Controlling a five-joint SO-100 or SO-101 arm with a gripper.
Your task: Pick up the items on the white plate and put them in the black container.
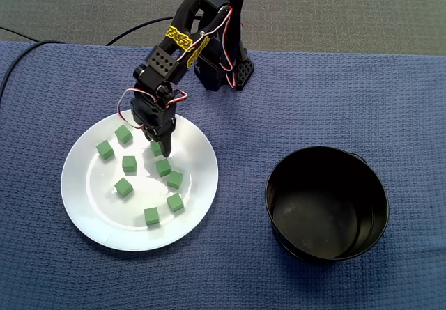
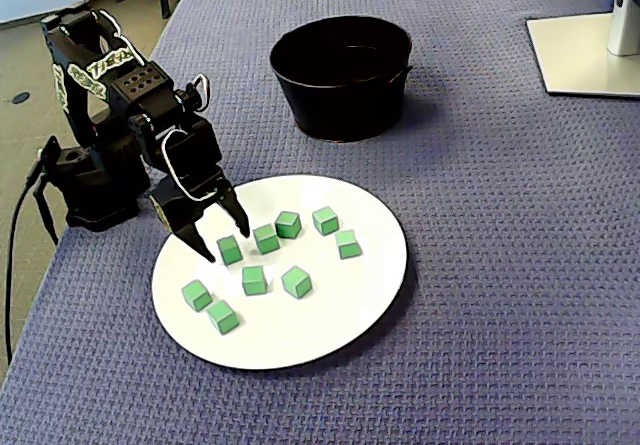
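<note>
Straddling one small green cube (image 2: 230,252), the gripper (image 2: 227,245) gapes wide over the white plate (image 2: 370,285). Eight more cubes (image 2: 266,238) lie close around; the black pot (image 2: 340,85) stands apart.

A fixed view: high, steep downward look, facing my base (image 1: 221,66) at the tabletop's (image 1: 390,94) far edge. White plate (image 1: 90,205) sits left, black container (image 1: 327,212) right. A fixed view: lower, oblique, closer. My base (image 2: 90,180) is by the tabletop's (image 2: 500,215) left edge, plate (image 2: 350,305) near, container (image 2: 340,105) far. Both fixed views share base, plate and container.
</note>
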